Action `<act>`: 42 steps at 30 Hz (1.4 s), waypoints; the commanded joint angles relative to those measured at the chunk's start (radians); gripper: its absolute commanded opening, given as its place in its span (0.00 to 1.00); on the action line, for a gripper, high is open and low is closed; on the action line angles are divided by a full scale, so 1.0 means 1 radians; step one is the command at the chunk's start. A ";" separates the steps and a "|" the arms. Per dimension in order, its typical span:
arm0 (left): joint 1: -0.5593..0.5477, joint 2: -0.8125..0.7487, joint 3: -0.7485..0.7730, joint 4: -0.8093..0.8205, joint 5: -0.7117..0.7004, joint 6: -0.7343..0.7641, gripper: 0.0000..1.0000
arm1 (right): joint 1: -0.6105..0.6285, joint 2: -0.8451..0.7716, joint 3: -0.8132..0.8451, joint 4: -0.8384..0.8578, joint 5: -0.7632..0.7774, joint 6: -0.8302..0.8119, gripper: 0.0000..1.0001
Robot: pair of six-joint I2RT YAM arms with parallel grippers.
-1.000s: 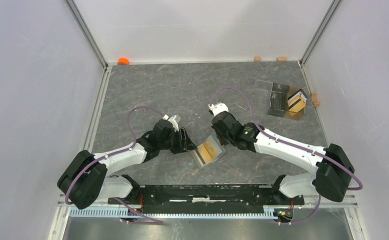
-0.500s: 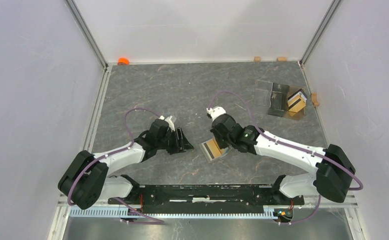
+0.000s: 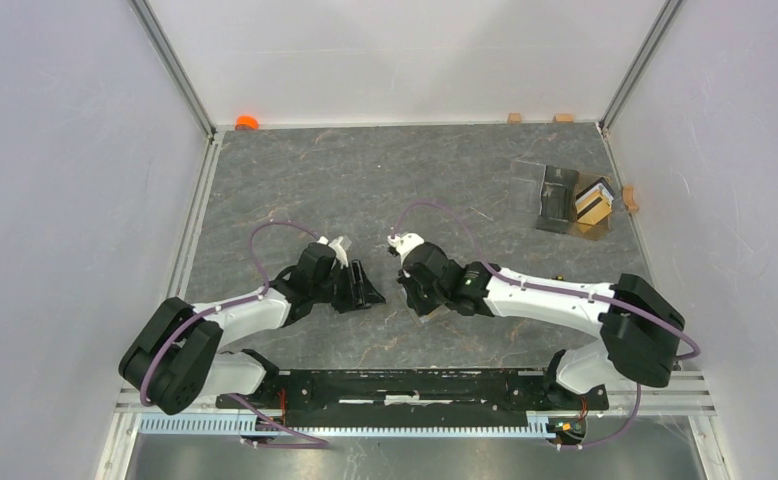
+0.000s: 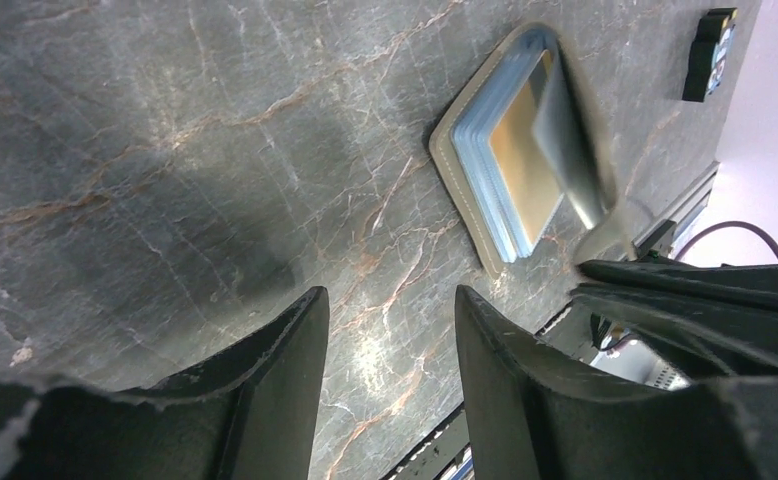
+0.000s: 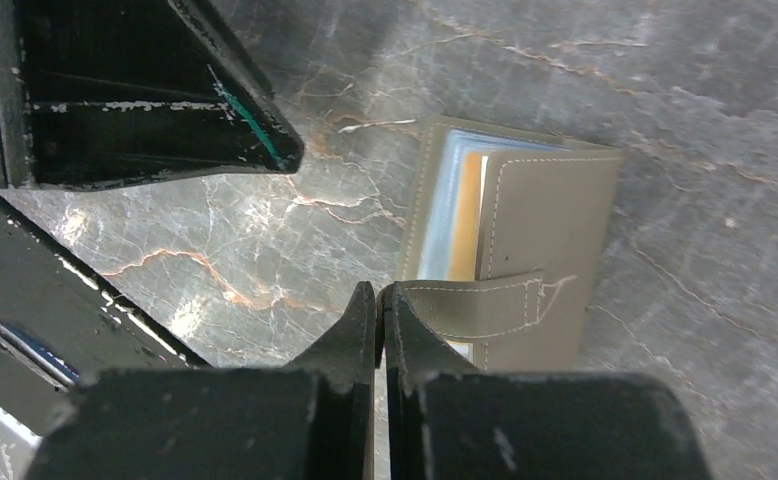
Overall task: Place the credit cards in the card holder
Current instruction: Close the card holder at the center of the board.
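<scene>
- We are looking down the right wrist: the right gripper (image 5: pixel 379 295) is pressing its two fingers flat together, with a thin strip of the holder's tab flap showing between them.
- Its tips are sitting right at the free end of the tab flap (image 5: pixel 485 305). They are pinching it.
- The card holder (image 5: pixel 550 230) is lying on the grey marbled table (image 3: pixel 365 180) with its cover partly over, and the pale blue pockets (image 5: pixel 438 200) are peeking out along one side.
- A credit card (image 5: pixel 465 215), orange-gold, is sitting in those pockets, showing as a narrow strip here and broader from the left wrist.
- The left gripper (image 4: pixel 390 300) is hovering near the holder with its fingers moderately apart — bare table between them, gripping nothing.
- From above, the two grippers are facing each other around the middle of the table, toward its near edge, and the holder is mostly hiding under the right one.
- Well apart, at the far right, a clear plastic box (image 3: pixel 555 195) is standing with a tan card (image 3: pixel 593 210) in it.
</scene>
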 commanded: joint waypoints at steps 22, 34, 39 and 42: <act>-0.020 -0.048 0.132 -0.062 -0.060 -0.017 0.68 | -0.154 -0.218 -0.005 0.135 -0.203 -0.199 0.83; -0.020 -0.084 0.244 -0.202 -0.112 0.043 0.71 | -0.564 -0.200 -0.127 0.093 -0.390 -0.283 0.83; -0.031 -0.014 0.316 -0.206 -0.112 0.057 0.71 | -0.591 -0.140 -0.172 0.164 -0.551 -0.260 0.78; -0.049 0.036 0.350 -0.206 -0.107 0.069 0.71 | -0.590 -0.105 -0.206 0.239 -0.653 -0.221 0.73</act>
